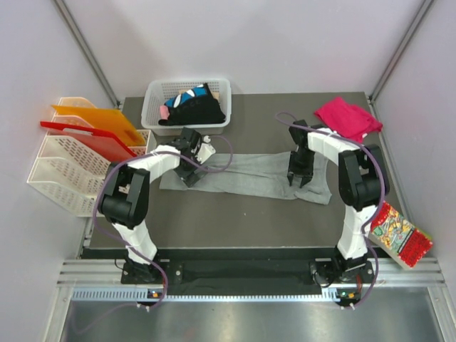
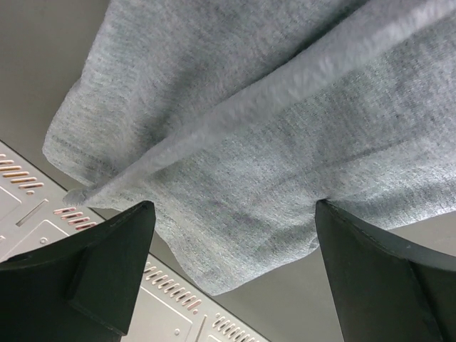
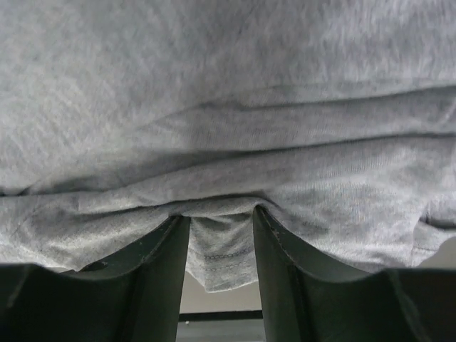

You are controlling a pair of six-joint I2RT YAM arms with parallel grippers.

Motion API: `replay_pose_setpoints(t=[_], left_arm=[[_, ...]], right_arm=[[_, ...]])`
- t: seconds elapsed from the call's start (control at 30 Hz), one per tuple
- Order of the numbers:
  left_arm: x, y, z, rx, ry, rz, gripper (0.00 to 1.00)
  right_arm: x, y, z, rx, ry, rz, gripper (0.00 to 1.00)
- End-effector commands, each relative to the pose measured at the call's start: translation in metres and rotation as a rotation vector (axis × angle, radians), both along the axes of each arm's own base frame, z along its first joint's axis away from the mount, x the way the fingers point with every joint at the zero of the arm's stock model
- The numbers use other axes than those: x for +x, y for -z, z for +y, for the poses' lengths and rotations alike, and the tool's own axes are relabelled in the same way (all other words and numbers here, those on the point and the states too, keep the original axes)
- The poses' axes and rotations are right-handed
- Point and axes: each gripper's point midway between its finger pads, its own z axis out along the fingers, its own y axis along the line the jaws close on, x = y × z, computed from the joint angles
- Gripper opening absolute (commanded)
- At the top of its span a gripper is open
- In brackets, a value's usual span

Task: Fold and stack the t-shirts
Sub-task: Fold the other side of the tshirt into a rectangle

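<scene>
- Left gripper [image 2: 234, 214]: jaws at full spread, holding nothing. It is poised over the left end of the grey t-shirt [image 1: 249, 174], with the hem lying between its fingers.
- Right gripper [image 3: 221, 221]: jaws partway in, straddling a tab of hem at the grey t-shirt's right end. Whether they pinch it cannot be told.
- Table [image 1: 235, 228]: bare on the near side of the grey t-shirt, which judges as the best room for a fold.
- Grey t-shirt: lies as a long band across the table. The step in hand appears to be taking hold of both ends. The next move calls for both jaws shut on hem before any lift, then an even raise.
- Basket [image 1: 151, 107] of black t-shirts [image 1: 196, 112]: just beyond the grey t-shirt's left end, so clearance there is tight.
- Pink t-shirt [image 1: 347, 117]: beyond the right end, apart.
- Snack packet [image 1: 399, 236]: near-right of the grey t-shirt, well apart.
</scene>
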Motion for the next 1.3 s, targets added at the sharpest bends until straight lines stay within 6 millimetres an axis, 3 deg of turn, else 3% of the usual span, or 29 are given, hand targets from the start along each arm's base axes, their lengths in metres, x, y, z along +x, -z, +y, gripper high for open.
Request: replay_pose_setpoints(t=[0.0, 0.27, 0.37, 0.5, 0.67, 0.8, 0.87, 1.03, 1.13, 1.27], left_arm=[[-0.024, 0.026, 0.032, 0.074, -0.036, 0.047, 0.98], [-0.066, 0.02, 0.046, 0.082, -0.031, 0.067, 0.98], [-0.08, 0.024, 0.05, 0.088, -0.038, 0.087, 0.98], [-0.087, 0.022, 0.05, 0.071, -0.062, 0.098, 0.98], [-0.074, 0.002, 0.046, 0.059, -0.073, 0.058, 0.98], [-0.044, -0.037, 0.033, 0.015, -0.086, -0.007, 0.98], [-0.027, -0.059, 0.023, -0.025, -0.082, -0.052, 0.98], [-0.008, -0.066, 0.005, -0.074, -0.072, -0.063, 0.98], [0.004, -0.054, -0.001, -0.069, -0.074, -0.074, 0.97], [0.007, -0.024, 0.005, -0.028, -0.084, -0.075, 0.97]], right_arm=[[0.046, -0.002, -0.006, 0.017, 0.021, -0.101, 0.41], [0.062, 0.021, -0.019, -0.008, 0.01, -0.088, 0.4], [0.067, 0.016, -0.014, 0.018, -0.013, -0.104, 0.39], [0.076, -0.016, -0.01, 0.028, -0.02, -0.185, 0.42], [0.073, -0.048, -0.01, 0.043, -0.013, -0.218, 0.46], [0.072, -0.081, -0.011, 0.054, 0.008, -0.298, 0.48], [0.073, -0.086, -0.012, 0.055, 0.012, -0.31, 0.48], [0.078, -0.061, -0.013, 0.033, 0.018, -0.252, 0.48], [0.08, -0.042, -0.014, 0.014, 0.021, -0.221, 0.47], [0.08, -0.022, -0.015, 0.002, 0.027, -0.178, 0.46]])
